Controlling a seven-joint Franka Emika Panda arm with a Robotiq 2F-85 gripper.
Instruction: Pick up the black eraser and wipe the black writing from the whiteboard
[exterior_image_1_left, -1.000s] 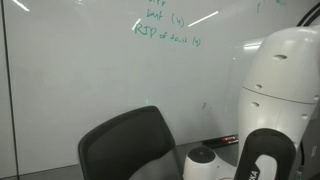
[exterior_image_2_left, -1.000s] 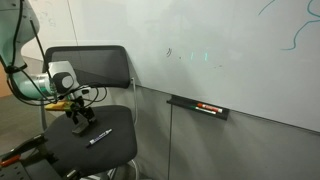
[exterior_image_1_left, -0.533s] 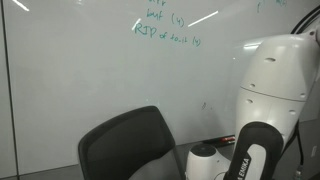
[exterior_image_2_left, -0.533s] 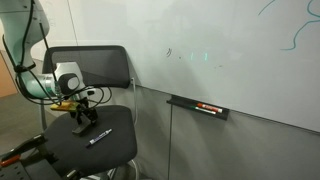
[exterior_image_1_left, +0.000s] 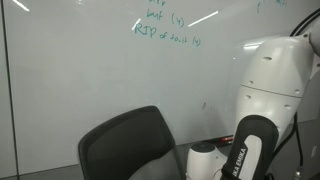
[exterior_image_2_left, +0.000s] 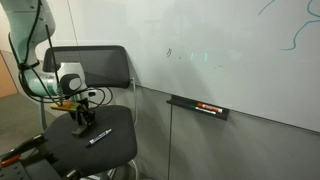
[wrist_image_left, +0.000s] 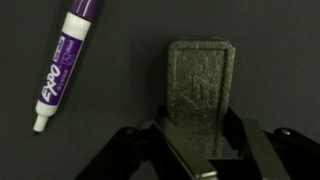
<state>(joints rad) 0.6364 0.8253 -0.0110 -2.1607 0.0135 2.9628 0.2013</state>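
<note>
In the wrist view the gripper is right over the black eraser, on the dark chair seat. The fingers stand about as far apart as the eraser is wide, one at each long side of its near end; whether they press on it cannot be told. A purple marker lies on the chair seat to the left of the eraser, well clear of it, with its white tip pointing near. In an exterior view the gripper sits lower than a second ago, now close down on the chair seat, and the white arm above it has leaned further right. The marker lies just right of the gripper, where it was before. In an exterior view the arm has also shifted, its dark lettered link now higher and further left. Behind the seat the chair back is unchanged. Farthest off, the whiteboard still carries its marks, with a dark bar fixed below it, and the green handwriting is all there.
</note>
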